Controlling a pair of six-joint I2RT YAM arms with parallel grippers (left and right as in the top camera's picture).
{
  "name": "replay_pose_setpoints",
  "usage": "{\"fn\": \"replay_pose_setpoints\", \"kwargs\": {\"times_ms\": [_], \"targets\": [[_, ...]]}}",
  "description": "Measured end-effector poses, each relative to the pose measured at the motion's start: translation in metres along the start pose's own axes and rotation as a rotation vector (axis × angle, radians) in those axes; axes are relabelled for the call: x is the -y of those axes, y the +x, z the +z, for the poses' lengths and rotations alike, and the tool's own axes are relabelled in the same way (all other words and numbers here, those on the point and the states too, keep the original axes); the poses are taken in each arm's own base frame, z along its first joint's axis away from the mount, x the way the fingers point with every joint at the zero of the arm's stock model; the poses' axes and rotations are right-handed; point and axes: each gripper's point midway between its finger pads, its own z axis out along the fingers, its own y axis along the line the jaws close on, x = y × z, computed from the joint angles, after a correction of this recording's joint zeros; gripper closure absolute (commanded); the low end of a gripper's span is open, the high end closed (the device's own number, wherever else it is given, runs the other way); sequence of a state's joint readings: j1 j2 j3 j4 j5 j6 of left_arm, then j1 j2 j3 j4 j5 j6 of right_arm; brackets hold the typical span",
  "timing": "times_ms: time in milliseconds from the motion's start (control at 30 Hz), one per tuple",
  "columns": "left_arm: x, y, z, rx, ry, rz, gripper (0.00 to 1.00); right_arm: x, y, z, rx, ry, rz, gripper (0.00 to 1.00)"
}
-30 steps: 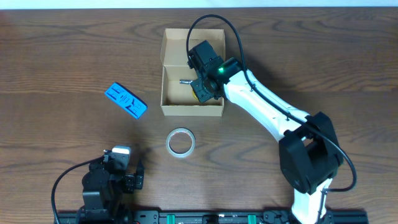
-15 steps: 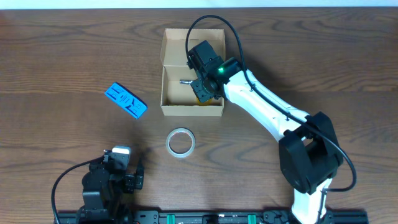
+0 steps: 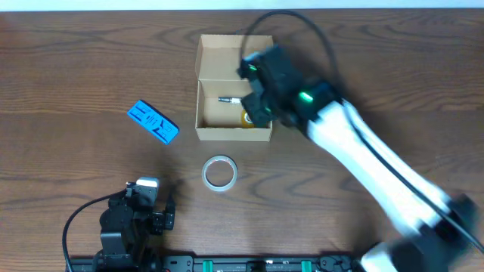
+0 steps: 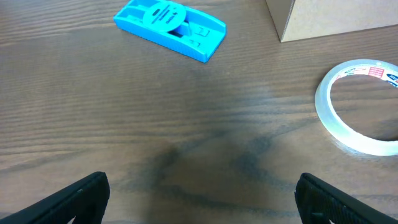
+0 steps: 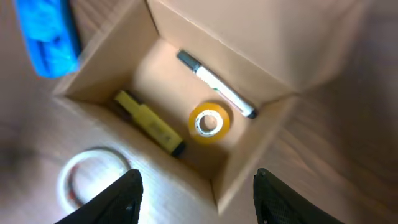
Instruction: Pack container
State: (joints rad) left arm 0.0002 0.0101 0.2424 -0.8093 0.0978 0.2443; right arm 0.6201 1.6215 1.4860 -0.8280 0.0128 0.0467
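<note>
Container point(image 5: 115, 59) holds one pen point(image 5: 214, 84), one marker point(image 5: 149, 122), one yellow tape roll point(image 5: 209, 122).

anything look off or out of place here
Nothing stands out. The pen, yellow marker and yellow tape roll lie flat inside the intact container. The clear tape roll and blue plastic piece lie on the table outside it, unpacked.

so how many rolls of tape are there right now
2. A clear roll lies on the table, apart from the container on the robot's side. A small yellow roll sits inside the container. Most of its floor shows, so a hidden third is unlikely.
</note>
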Motion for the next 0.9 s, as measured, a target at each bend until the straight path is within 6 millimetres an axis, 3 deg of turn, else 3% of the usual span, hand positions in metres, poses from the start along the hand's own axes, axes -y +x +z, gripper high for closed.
{"fn": "replay_pose_setpoints", "kwargs": {"times_ms": [67, 133, 267, 500, 600, 633, 667, 767, 900], "targets": [[0.0, 0.0, 0.0, 0.002, 0.0, 0.0, 0.05, 0.001, 0.011, -0.027, 0.067, -0.003, -0.001, 0.43], [0.0, 0.0, 0.0, 0.001, 0.0, 0.0, 0.05, 0.002, 0.035, -0.043, 0.093, -0.003, 0.004, 0.42], [0.0, 0.0, 0.0, 0.001, 0.0, 0.0, 0.05, 0.006, 0.102, -0.057, 0.112, -0.005, 0.05, 0.39], [0.0, -0.001, 0.0, 0.003, -0.001, 0.0, 0.05, 0.01, 0.175, -0.089, 0.279, -0.031, 0.181, 0.35], [0.0, 0.0, 0.0, 0.002, 0.0, 0.0, 0.05, 0.012, 0.201, -0.088, 0.305, -0.041, 0.23, 0.26], [0.0, 0.0, 0.0, 0.002, 0.0, 0.0, 0.05, 0.012, 0.211, -0.086, 0.304, -0.044, 0.242, 0.14], [0.0, 0.0, 0.0, 0.002, 0.0, 0.0, 0.05, 0.013, 0.218, -0.085, 0.304, -0.046, 0.256, 0.01], [0.0, 0.0, 0.0, 0.002, 0.0, 0.0, 0.05, 0.013, 0.227, -0.086, 0.324, -0.05, 0.269, 0.01], [0.0, 0.0, 0.0, 0.002, 0.0, 0.0, 0.05, 0.013, 0.225, -0.09, 0.35, -0.056, 0.281, 0.01]]}}
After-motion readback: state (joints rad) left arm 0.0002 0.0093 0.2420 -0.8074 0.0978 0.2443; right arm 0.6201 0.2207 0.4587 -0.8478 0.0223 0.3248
